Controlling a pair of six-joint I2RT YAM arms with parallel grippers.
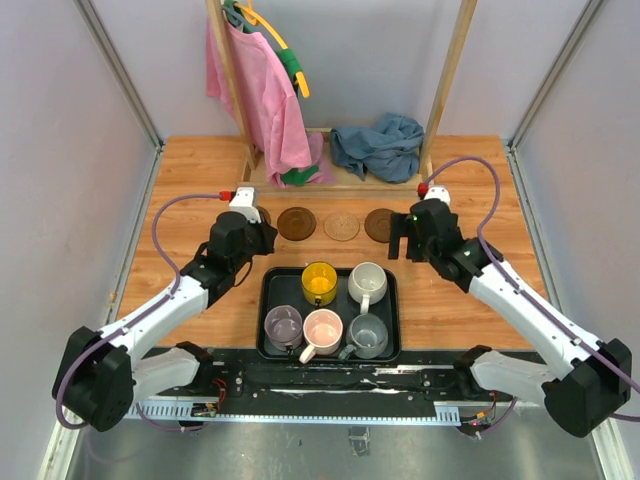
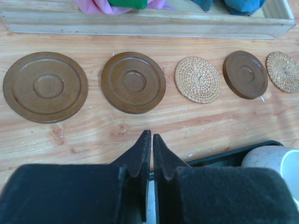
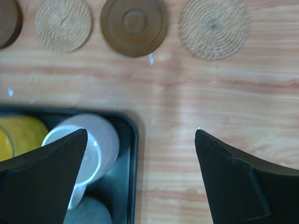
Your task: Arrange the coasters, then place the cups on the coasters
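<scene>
Several coasters lie in a row on the wooden table: dark brown (image 2: 45,87), dark brown (image 2: 133,82), tan woven (image 2: 197,79), dark brown (image 2: 245,74), tan woven (image 2: 283,71). My left gripper (image 2: 152,136) is shut on nothing, just in front of the row. The black tray (image 1: 273,285) holds the yellow cup (image 1: 319,282), white cup (image 1: 367,283), purple cup (image 1: 283,326), pink cup (image 1: 322,330) and grey cup (image 1: 367,336). My right gripper (image 3: 141,131) stands wide open above the tray's right rim (image 3: 134,154), with the white cup (image 3: 100,140) under its left finger.
A wooden rack at the back carries a pink garment (image 1: 265,90). A blue cloth (image 1: 378,145) lies on the rack's base rail (image 2: 140,23) just behind the coasters. Grey walls close in both sides.
</scene>
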